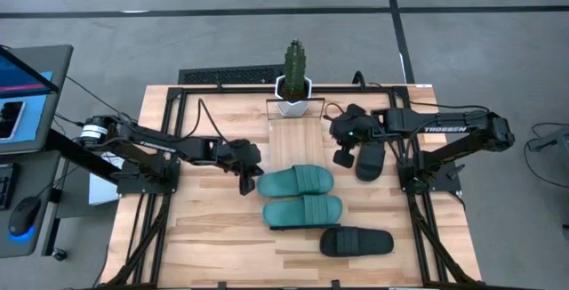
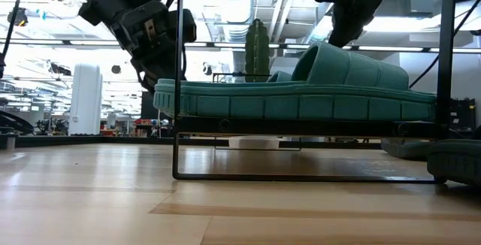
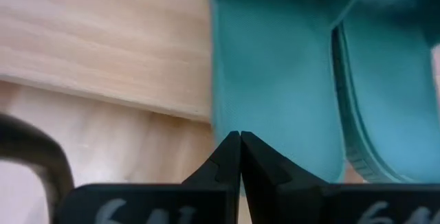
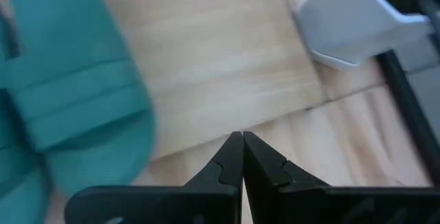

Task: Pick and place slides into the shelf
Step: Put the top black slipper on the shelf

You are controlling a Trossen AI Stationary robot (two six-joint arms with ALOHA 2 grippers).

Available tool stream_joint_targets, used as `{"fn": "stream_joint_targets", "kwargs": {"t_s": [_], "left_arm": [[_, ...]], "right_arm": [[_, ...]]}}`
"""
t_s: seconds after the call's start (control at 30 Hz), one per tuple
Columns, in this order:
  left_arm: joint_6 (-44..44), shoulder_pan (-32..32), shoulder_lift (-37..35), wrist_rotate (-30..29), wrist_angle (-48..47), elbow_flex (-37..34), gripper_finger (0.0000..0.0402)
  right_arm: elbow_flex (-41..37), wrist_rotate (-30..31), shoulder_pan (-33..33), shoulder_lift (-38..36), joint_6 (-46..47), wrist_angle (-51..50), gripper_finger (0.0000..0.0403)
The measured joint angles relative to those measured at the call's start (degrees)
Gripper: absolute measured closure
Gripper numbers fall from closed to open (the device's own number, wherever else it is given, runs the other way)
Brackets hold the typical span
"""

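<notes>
Both teal slides (image 1: 300, 196) lie side by side on the shelf (image 1: 293, 134), two black slides (image 1: 356, 241) off it, left gripper (image 1: 246, 181) and right gripper (image 1: 342, 158) pinched shut, empty, flanking, likely between picks.

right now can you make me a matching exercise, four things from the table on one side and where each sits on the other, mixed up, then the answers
Things:
1. teal slides
2. black slide with its strap facing up
3. other black slide
4. cactus pot

Places:
A. at the far end of the shelf
B. side by side on the shelf's near end
C. on the table beside the right gripper
D. on the table near the front edge

Pairs: 1-B, 2-D, 3-C, 4-A
</notes>
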Motion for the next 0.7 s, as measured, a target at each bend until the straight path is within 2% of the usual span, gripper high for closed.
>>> {"fn": "stream_joint_targets", "kwargs": {"t_s": [0.13,0.23,0.33,0.57,0.7], "left_arm": [[3.8,0.2,-0.9,-4.8,-8.6,3.1,0.0401],[5.8,0.3,-3.0,-11.4,-18.6,6.3,0.0401],[7.3,0.3,-6.5,-17.0,-26.0,8.6,0.0401],[5.6,0.3,-19.7,-21.9,-27.7,9.8,0.0401],[3.1,0.0,-27.9,-23.5,-25.7,9.8,0.0401]], "right_arm": [[0.0,8.0,-0.3,0.0,4.1,-6.5,0.0403],[0.0,14.2,-1.6,-0.8,8.8,-14.9,0.0403],[-0.1,17.0,-3.5,-2.7,11.9,-19.8,0.0403],[-3.4,16.3,-10.1,-10.7,12.0,-19.1,0.0403],[-8.4,7.6,-15.9,-16.1,10.0,-19.2,0.0403]]}}
